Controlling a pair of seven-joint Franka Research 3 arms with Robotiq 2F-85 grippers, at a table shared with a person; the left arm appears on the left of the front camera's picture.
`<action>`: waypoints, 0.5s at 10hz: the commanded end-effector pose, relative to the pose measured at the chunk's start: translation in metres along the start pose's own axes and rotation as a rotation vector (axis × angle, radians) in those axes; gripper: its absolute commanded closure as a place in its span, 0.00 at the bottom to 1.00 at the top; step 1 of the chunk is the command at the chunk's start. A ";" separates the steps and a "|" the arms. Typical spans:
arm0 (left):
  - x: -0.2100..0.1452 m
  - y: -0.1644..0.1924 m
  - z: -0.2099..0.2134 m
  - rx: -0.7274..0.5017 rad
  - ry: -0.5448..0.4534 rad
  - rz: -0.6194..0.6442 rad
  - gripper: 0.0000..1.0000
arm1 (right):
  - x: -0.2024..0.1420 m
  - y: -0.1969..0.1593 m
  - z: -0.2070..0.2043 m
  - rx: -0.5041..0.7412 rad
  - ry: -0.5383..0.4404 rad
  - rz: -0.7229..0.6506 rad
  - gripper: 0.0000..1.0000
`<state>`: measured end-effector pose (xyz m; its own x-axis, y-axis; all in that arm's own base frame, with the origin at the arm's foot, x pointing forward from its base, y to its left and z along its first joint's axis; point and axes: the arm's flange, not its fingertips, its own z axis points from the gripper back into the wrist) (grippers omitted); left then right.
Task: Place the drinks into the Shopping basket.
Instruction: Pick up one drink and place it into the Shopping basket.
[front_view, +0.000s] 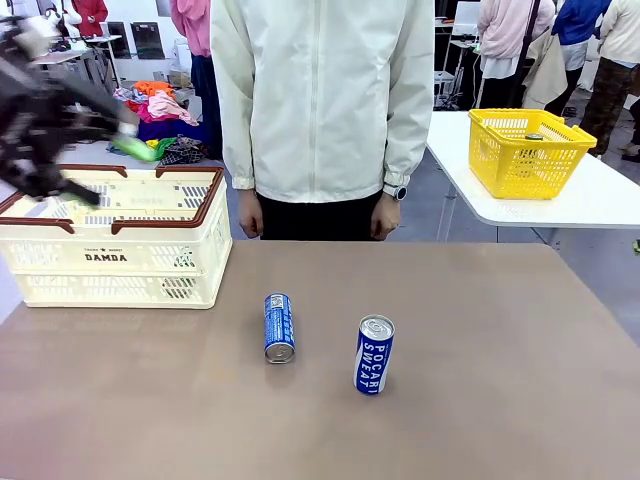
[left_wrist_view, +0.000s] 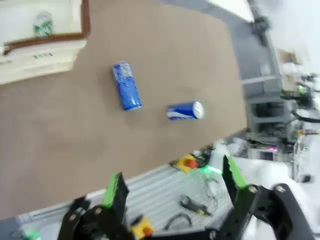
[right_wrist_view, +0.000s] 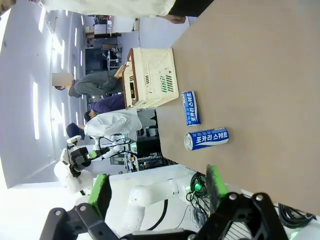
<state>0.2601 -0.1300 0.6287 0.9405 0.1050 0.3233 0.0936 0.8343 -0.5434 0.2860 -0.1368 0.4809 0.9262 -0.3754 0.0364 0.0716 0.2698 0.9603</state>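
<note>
Right gripper (right_wrist_view: 157, 185): fingers spread wide, nothing between them. It hangs on the near side, well apart from both blue cans.
Left gripper (left_wrist_view: 174, 182): fingers spread wide and empty. Its arm (front_view: 40, 120) shows blurred above the basket's left end.
Upright can (front_view: 374, 354): blue, standing on the table (front_view: 500, 400) near the middle, slightly right. Nothing touches it.
Lying can (front_view: 279, 327): blue, on its side just left of the upright can and a little farther off, apart from it. Its silver top points to the near edge.
Basket (front_view: 120, 262): cream with a brown rim, at the far left of the table.
Green can (left_wrist_view: 43, 22): a blurred green-and-white shape inside the basket, judged to be the green drink.
Person (front_view: 320, 100): stands at the far edge, hands down, taking no part.
Yellow basket (front_view: 525, 150): on a separate table, far right, not concerned.
Progress: judged one drink in and two blue cans left on the table. Neither gripper is at a can yet.
</note>
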 end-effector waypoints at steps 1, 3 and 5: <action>0.034 -0.051 -0.052 0.240 0.059 -0.053 0.00 | 0.002 0.007 0.002 0.021 -0.009 -0.018 0.00; 0.037 -0.100 -0.120 0.402 0.055 -0.056 0.00 | 0.002 0.007 0.002 0.021 -0.009 -0.018 0.00; 0.020 -0.111 -0.194 0.500 0.091 -0.025 0.00 | 0.002 0.007 0.002 0.021 -0.009 -0.018 0.00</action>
<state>0.3173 -0.3186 0.5542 0.9500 0.0029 0.3122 0.0372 0.9918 -0.1225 0.2858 -0.1371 0.4812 0.9257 -0.3765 0.0365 0.0716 0.2690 0.9605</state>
